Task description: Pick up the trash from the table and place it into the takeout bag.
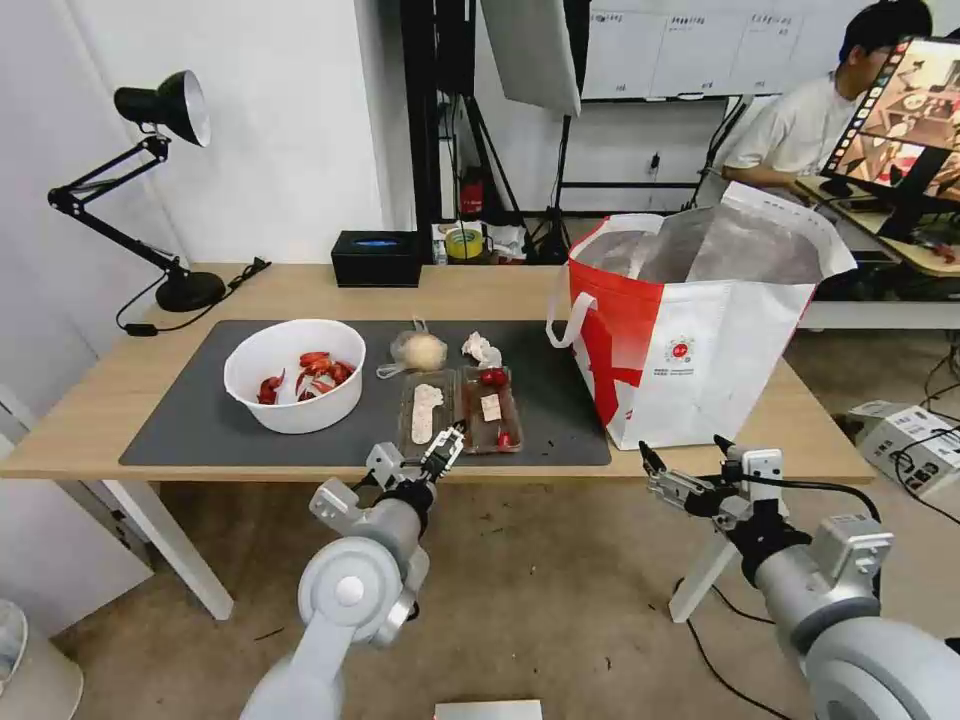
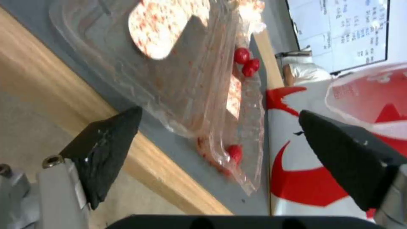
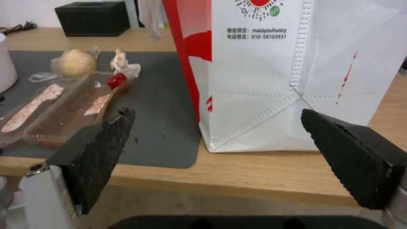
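- Left gripper (image 1: 448,447): fingers (image 2: 108,144) spread wide and empty, poised at the near edge of the desk (image 1: 300,285), just short of the clear tray (image 1: 462,410). Risk: thin, slick plastic may buckle or slip when pinched, and the near corner may be pushed away instead of caught.
- Tray contents: red scraps (image 2: 247,62) lie loose in the open halves. Risk: tilting on the lift would likely spill them onto the grey mat (image 1: 200,420) or over the desk edge to the floor.
- Neighbouring trash: knotted bag (image 1: 419,351) and crumpled tissue (image 1: 482,349) sit just behind the tray, white bowl (image 1: 295,375) of shells well to its left. Risk: a shoved tray could scatter the two small items.
- Takeout bag (image 1: 700,340): upright on the right end of the desk, mouth open, walls soft. Risk: a carried tray may catch the tall rim or the loop handle (image 1: 565,320) and tip the bag.
- Right gripper (image 1: 685,460): fingers (image 3: 97,149) wide open, empty, above desk height in front of the bag; a raised arm could nudge it.
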